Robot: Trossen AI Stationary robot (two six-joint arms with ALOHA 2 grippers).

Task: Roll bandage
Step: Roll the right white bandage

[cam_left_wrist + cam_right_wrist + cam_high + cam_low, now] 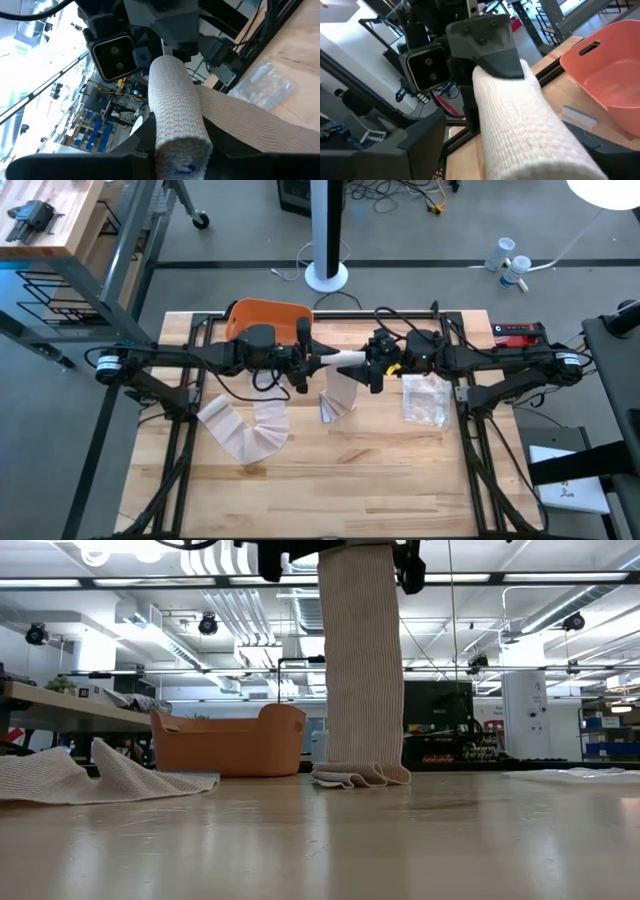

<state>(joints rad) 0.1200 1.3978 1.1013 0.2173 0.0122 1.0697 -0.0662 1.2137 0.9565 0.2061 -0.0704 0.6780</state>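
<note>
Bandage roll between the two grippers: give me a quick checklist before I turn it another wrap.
1. Roll held at both ends: no, only by the left gripper. The bandage roll spans between the left gripper and the right gripper above the table.
2. Left grip on the roll: ok, its end sits between the left fingers in the left wrist view.
3. Right grip: not closed, the roll sits in it in the right wrist view.
4. Loose tail hanging straight: ok; its end is bunched on the table.
5. Tail clear of the second bandage: ok, apart.
6. Wrap tightness: cannot tell.
</note>
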